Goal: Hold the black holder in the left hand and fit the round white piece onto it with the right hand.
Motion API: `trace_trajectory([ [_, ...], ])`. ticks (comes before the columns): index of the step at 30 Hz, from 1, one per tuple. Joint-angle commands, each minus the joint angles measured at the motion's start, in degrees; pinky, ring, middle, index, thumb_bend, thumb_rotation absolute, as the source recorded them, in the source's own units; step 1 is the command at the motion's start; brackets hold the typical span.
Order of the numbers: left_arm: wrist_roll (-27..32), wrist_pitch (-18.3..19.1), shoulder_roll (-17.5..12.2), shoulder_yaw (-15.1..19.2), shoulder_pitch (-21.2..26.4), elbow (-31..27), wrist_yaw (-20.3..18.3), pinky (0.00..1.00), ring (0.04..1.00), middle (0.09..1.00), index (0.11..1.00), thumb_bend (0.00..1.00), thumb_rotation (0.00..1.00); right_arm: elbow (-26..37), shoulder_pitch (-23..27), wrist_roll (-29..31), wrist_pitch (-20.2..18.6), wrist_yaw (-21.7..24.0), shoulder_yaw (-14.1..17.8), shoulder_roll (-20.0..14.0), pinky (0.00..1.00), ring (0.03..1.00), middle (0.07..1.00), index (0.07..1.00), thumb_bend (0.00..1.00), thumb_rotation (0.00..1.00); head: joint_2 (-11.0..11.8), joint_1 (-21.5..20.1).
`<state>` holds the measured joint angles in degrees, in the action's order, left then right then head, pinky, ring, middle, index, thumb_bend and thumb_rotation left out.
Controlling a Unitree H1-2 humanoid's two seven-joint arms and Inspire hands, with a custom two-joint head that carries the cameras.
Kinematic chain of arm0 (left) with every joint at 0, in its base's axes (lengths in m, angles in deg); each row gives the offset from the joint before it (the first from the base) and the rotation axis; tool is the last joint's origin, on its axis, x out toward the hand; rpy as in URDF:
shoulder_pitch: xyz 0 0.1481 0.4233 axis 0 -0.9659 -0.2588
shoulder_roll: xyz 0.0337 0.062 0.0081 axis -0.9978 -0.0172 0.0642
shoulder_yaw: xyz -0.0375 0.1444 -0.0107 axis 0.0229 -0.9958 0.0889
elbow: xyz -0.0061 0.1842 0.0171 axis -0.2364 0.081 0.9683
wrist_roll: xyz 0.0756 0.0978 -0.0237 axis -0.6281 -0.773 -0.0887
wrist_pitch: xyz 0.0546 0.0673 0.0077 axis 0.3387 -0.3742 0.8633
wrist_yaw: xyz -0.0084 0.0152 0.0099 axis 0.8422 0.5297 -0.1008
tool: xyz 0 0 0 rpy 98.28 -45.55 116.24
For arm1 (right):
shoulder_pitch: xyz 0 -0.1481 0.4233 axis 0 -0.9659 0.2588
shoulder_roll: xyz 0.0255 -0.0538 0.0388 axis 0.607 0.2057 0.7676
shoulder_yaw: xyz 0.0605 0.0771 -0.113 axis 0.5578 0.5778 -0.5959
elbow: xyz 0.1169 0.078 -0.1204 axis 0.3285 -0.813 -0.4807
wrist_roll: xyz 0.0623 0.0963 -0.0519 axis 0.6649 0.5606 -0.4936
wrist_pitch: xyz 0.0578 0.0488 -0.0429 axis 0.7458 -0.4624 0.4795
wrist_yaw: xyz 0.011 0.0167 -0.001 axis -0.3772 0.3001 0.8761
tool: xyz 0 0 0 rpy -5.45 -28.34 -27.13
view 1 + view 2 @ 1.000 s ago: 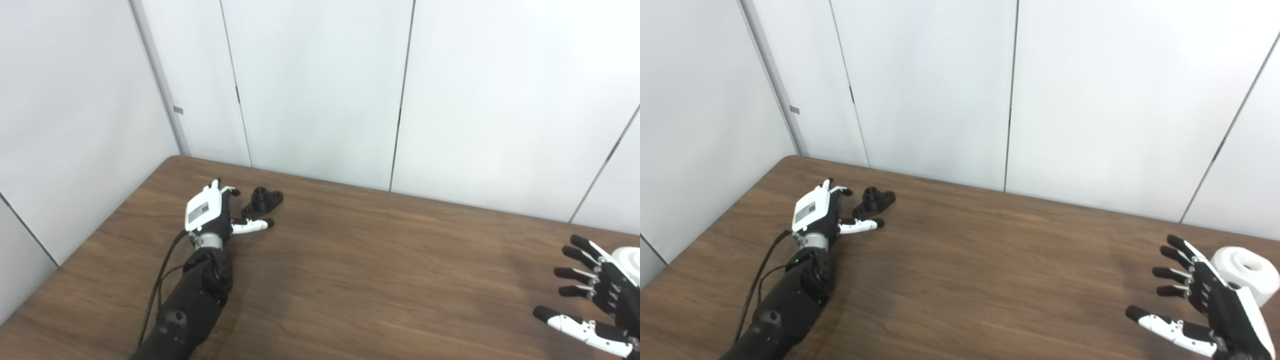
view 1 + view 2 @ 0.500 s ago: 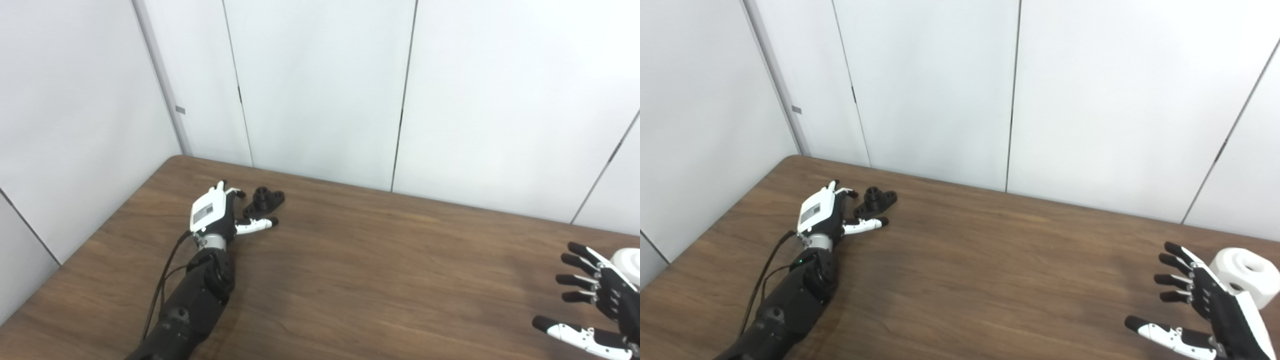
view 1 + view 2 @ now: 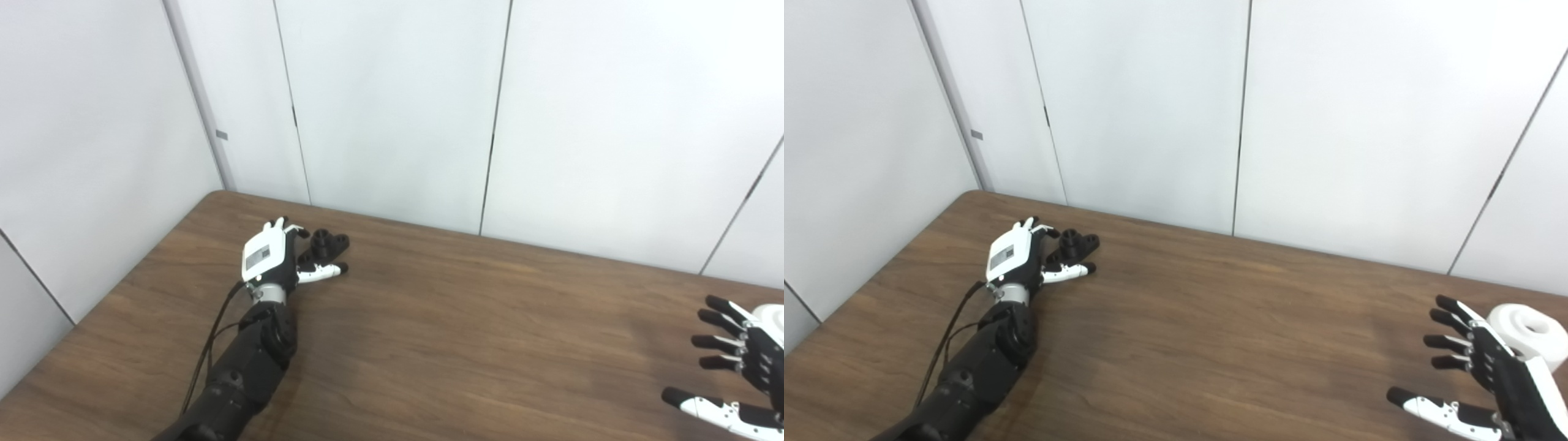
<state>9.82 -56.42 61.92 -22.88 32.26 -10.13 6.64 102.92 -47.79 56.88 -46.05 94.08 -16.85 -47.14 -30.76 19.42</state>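
At the far left of the tabletop, the left hand lies spread and empty, its fingers just beside the black holder. Far right, the right hand hovers, fingers apart, holding nothing; the round white piece sits just behind it.

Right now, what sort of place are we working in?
Likely a lab or office test bay: a bare wood-grain table set into a corner of plain white wall panels, with only the black holder and round white piece on it.
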Motion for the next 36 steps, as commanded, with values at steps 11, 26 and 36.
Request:
trace_trajectory([
  [11, 2.4, -0.4, 0.8, -2.1, -0.3, 1.7, -5.5, 0.85, 0.952, 0.909, 0.545, 0.68, 0.15, 2.3, 1.5, 0.7, 0.6, -0.1, 0.6, -0.8, 0.67, 0.767, 0.865, 0.887, 0.59, 0.0, -0.4, -0.1],
  [26, -1.8, 5.3, -1.3, -8.4, -0.6, 1.1, -4.4, 0.84, 0.902, 0.835, 0.479, 0.53, 0.07, 1.3, 1.9, 1.0, 1.9, -0.1, 0.8, -1.5, 0.65, 0.75, 0.873, 0.892, 0.54, 0.0, -0.5, 0.9],
  [36, -0.4, -0.3, -1.0, -8.9, -4.2, -6.2, -3.7, 0.9, 0.909, 0.846, 0.479, 0.52, 0.06, 1.4, 2.8, -0.1, 1.6, -0.5, -0.2, -0.4, 0.67, 0.753, 0.872, 0.89, 0.54, 0.0, -0.7, -1.2],
])
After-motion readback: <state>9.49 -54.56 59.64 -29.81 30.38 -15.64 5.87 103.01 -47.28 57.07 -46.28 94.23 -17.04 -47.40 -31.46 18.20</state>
